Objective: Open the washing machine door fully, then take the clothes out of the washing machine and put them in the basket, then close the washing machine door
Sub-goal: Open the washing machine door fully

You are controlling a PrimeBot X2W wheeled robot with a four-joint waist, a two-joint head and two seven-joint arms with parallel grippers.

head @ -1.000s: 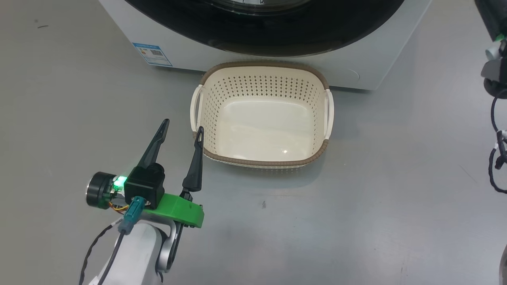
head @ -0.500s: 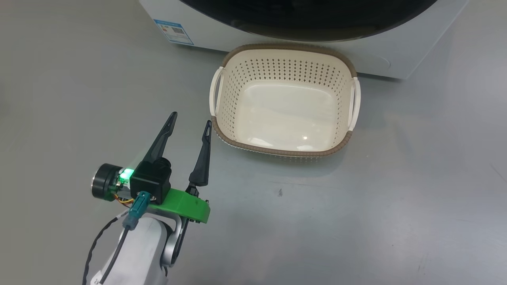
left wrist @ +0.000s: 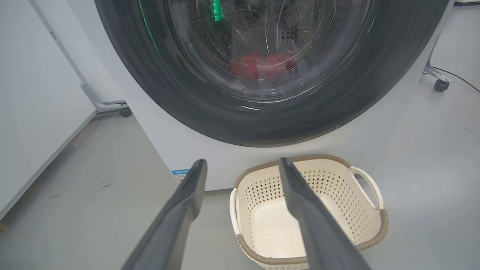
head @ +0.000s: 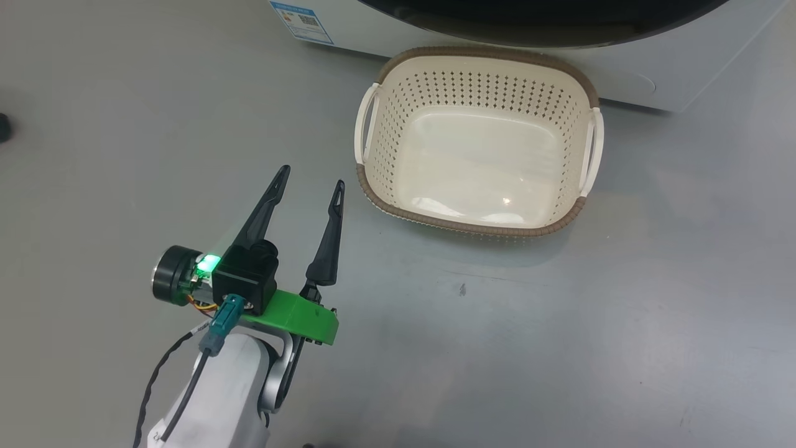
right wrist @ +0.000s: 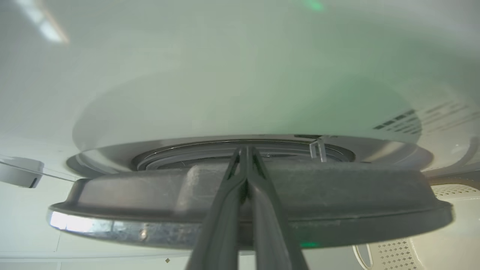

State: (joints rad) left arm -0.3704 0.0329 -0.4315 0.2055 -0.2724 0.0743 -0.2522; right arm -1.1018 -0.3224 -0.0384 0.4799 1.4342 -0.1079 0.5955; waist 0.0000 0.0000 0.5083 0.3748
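Cream perforated basket (head: 479,87) with a brown woven-look rim sits on the smooth grey floor (head: 559,342), just in front of the boxy white washing machine (left wrist: 378,123). Red clothes (left wrist: 258,65) are bunched up behind the glossy black-rimmed washing machine door (left wrist: 150,93). Left gripper (head: 311,177) fingers are spread, holding nothing. Right gripper (right wrist: 244,152) fingers are pinched together by the door's edge.

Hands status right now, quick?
Left hand: open, empty, beside the basket.
Right hand: shut, nothing gripped, at the washing machine door edge.
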